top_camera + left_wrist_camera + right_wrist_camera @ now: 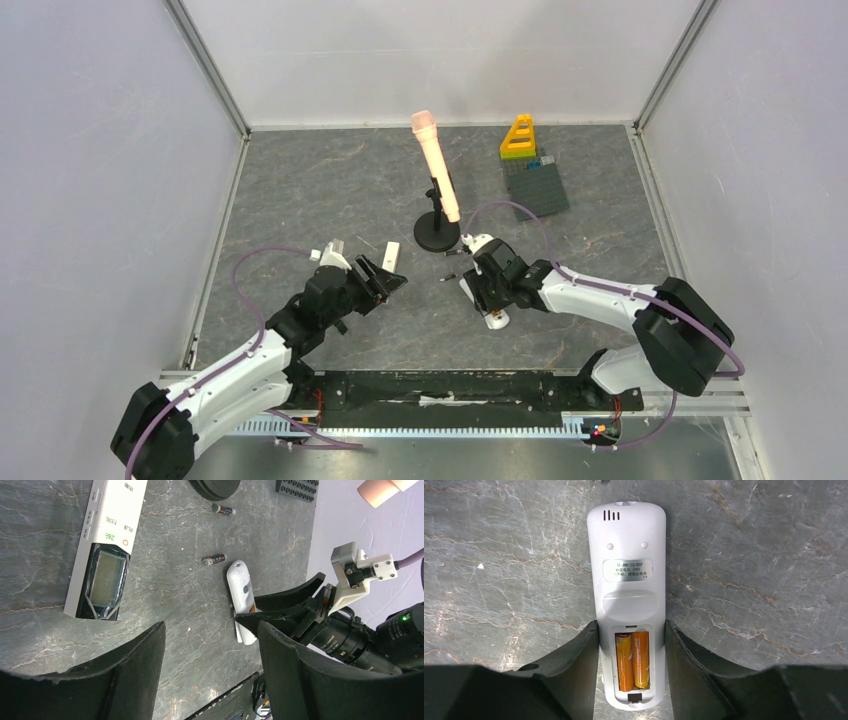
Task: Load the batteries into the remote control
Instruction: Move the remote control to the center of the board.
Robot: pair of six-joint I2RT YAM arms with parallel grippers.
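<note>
Now right hand (630,645) grasps white remote (629,555) crosswise; two dark batteries (214,559) lie between it and the released left hand (210,627).

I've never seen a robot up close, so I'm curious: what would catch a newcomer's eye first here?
Probably the white remote lying face down mid-scene, gripped by the right hand, its open back showing two orange batteries. Behind it, a pink microphone leans on a black stand. The left hand hangs open near a second remote.
</note>
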